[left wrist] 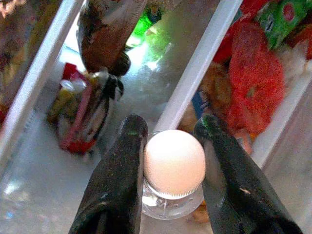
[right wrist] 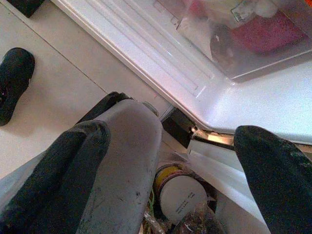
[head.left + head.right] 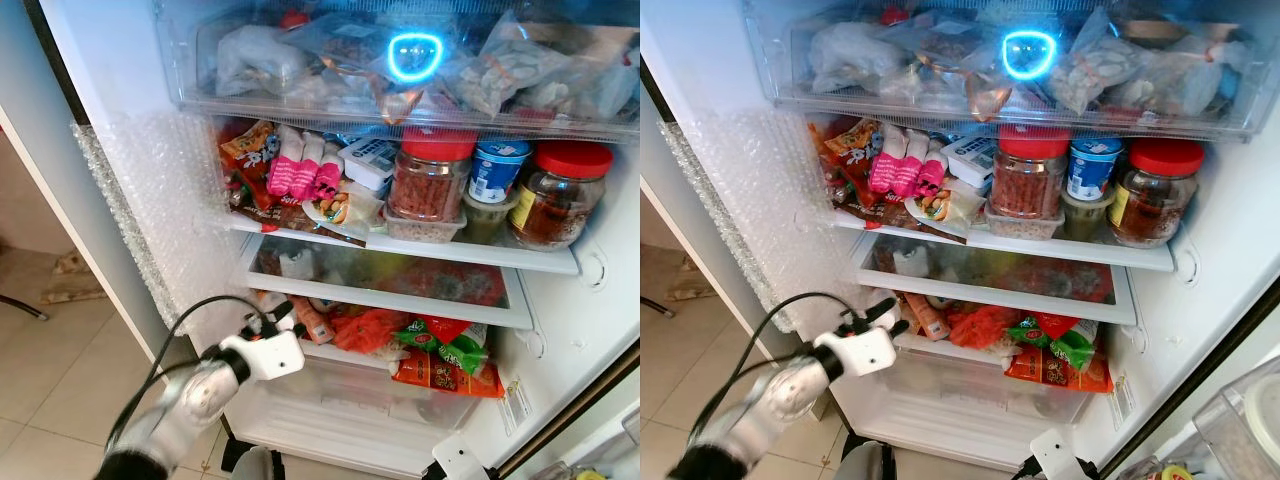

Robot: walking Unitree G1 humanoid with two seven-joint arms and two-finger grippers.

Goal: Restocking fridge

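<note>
Your left gripper [image 1: 168, 146] pinches a small clear bottle with a round white ribbed cap [image 1: 174, 165], one black finger on each side of the cap, at the left end of the open fridge's lower glass shelf [image 3: 400, 300]. You see orange and red snack packets [image 3: 440, 365] just right of it on that shelf, and red-lidded jars [image 3: 430, 180] above. Your right gripper [image 2: 170, 161] hangs low over the pale tiled floor [image 2: 44, 97], its fingers spread wide apart.

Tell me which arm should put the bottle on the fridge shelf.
Left. The left gripper already clamps the white-capped bottle at the lower shelf, while the right gripper hangs open near the floor.
</note>
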